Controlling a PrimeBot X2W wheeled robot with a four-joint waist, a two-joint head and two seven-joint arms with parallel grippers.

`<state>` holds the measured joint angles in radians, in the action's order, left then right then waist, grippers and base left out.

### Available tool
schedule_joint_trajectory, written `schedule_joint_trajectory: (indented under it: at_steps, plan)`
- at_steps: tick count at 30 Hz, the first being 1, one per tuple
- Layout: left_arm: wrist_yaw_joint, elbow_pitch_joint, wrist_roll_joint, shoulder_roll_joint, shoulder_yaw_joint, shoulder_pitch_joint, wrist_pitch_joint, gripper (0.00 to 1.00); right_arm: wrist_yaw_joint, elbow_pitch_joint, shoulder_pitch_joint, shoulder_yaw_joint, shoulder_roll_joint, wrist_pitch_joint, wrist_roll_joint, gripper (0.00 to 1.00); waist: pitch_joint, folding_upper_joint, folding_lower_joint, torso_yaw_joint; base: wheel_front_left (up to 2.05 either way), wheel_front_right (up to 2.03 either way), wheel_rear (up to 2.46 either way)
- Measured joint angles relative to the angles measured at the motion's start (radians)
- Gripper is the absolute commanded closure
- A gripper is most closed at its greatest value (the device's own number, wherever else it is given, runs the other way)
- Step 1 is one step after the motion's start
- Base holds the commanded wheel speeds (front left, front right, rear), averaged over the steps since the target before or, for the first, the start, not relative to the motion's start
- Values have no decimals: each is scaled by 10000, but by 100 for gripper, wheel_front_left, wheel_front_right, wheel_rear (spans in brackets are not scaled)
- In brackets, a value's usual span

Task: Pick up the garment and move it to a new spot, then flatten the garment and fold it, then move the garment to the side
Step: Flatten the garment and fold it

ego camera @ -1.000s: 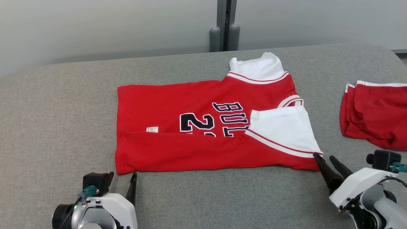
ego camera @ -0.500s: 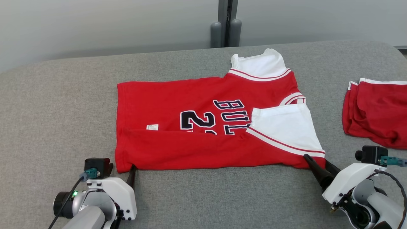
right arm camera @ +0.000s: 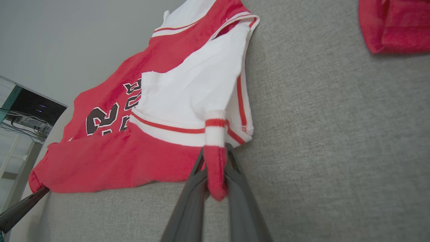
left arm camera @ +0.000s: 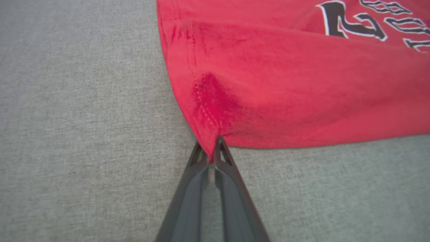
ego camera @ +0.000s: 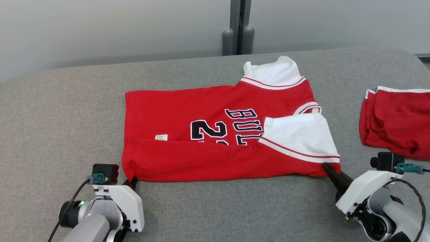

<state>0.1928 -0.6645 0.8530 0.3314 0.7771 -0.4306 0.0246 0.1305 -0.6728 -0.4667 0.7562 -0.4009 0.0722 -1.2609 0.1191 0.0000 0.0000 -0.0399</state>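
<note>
The garment (ego camera: 201,111) is a red jersey with white sleeves and dark lettering, lying partly folded on the grey table (ego camera: 60,111), its near long edge turned up over the body. My left gripper (ego camera: 132,181) is shut on the jersey's near left corner (left arm camera: 210,148). At the near right corner, my right gripper (ego camera: 331,172) is shut on the sleeve edge, and a pinch of red and white fabric (right arm camera: 215,161) bulges between its fingers. The jersey (right arm camera: 161,111) stretches away from that grip toward the left.
A second red cloth (ego camera: 396,121) with white trim lies bunched at the table's right edge, also visible as red cloth (right arm camera: 393,23). A grey post (ego camera: 239,30) stands behind the table against the pale wall. Bare grey table surface lies left of the jersey.
Both grippers moved forward onto the jersey's near corners and shut on them; a second ago they stood open just short of the fabric. The camera shifted slightly.
</note>
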Motion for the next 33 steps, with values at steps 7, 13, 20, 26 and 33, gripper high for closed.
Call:
schedule_joint_trajectory:
  at_steps: [7,13,20,26,33]
  plan:
    - [-157,453,100,453,111,252,307,100,0,236,178,176,-219,-58,-238,100,-314,0,0,4,0,0,0]
    - [-144,1687,328,1313,242,906,1369,100,2,872,646,391,-665,-623,-579,100,-704,0,0,31,0,0,0]
    - [161,4211,834,2420,439,1970,2761,100,0,2088,1435,564,-1490,-1289,-915,100,-1051,0,1,84,0,0,0]
    - [844,6100,972,3459,470,2865,3409,100,0,3003,2300,324,-2192,-1542,-1208,100,-1248,0,0,32,0,0,0]
    - [1590,7566,1195,4575,313,3608,3954,100,4,3622,3082,29,-2761,-1852,-1292,100,-1243,0,0,37,0,0,0]
